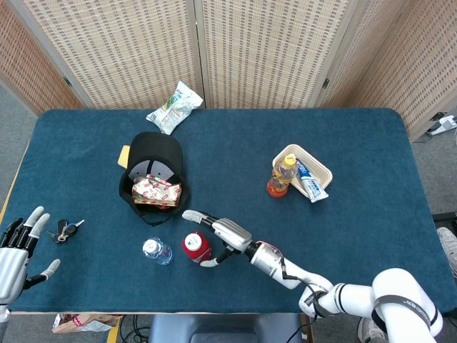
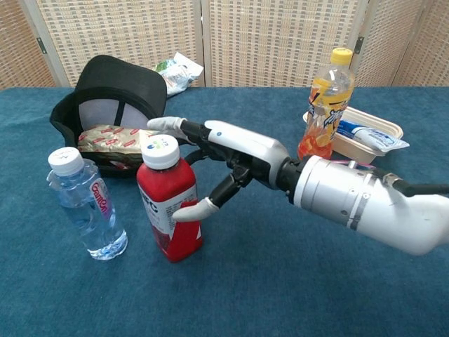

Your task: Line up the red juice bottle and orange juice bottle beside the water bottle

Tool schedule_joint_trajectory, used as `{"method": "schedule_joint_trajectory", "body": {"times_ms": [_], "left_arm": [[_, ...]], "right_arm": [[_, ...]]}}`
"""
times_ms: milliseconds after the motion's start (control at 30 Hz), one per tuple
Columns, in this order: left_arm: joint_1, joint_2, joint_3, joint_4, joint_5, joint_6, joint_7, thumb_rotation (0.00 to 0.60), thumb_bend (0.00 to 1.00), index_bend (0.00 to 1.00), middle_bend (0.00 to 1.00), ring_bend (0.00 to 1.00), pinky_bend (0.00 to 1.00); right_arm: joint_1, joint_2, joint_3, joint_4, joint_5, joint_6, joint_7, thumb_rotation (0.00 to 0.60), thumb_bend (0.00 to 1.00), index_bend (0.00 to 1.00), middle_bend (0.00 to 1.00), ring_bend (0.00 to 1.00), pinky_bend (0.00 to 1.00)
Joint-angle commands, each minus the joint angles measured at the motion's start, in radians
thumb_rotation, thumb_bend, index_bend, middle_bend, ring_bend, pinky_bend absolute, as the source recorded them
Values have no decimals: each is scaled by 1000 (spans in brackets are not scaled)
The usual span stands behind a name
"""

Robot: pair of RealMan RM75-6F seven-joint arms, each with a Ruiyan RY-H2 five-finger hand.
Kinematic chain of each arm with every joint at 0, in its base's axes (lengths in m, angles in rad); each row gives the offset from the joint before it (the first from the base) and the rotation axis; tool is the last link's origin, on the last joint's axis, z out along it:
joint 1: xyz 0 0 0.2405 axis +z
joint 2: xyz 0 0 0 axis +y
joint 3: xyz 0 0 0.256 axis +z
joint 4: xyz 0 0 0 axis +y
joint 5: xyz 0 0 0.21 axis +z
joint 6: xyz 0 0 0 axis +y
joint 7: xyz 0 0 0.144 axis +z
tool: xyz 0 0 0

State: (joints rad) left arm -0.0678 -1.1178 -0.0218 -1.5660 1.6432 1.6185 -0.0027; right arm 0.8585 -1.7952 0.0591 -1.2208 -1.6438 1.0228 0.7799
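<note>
The red juice bottle (image 1: 194, 246) (image 2: 168, 203) stands upright on the blue table, just right of the clear water bottle (image 1: 157, 251) (image 2: 84, 210). My right hand (image 1: 221, 232) (image 2: 231, 158) is beside the red bottle with its fingers spread. The long fingers reach past the cap and the thumb lies close against the bottle's side. It grips nothing. The orange juice bottle (image 1: 280, 176) (image 2: 324, 105) stands far right, against a white tray (image 1: 323, 166) (image 2: 382, 125). My left hand (image 1: 18, 250) hovers at the table's front left corner, fingers apart and empty.
A black cap (image 1: 153, 153) (image 2: 116, 88) holding a red-patterned snack pack (image 1: 156, 191) lies behind the two bottles. Keys (image 1: 66, 229) lie near my left hand. A snack bag (image 1: 173, 107) sits at the back edge. The tray holds a tube.
</note>
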Motion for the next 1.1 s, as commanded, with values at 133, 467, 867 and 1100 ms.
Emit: {"method": "schedule_joint_trajectory", "body": {"times_ms": [133,467,867,1100], "left_arm": [[-8,-1,-2,-2,3,-8,0,600,178,55,36,133,84],[-16,-7,2,-10,13,-18,6,600,178,55,36,133,84],[-12,-10,6,-12,17,-10,4,600,178,55,36,133,84],[-11,-9,8,-14,18,-10,6,600,178,55,36,134,84]], "right_arm": [[-57,180,-17,-178,-15,89,-98,600,126,0,70,28,187],[-184,384,-18,-360,8,239,-344,600,125,42,159,42,185],[-274,488,60,-380,176,274,-420,600,0,43,98,37,166],[-283,488,105,-327,266,215,-336,600,0,0,45,4,131]]}}
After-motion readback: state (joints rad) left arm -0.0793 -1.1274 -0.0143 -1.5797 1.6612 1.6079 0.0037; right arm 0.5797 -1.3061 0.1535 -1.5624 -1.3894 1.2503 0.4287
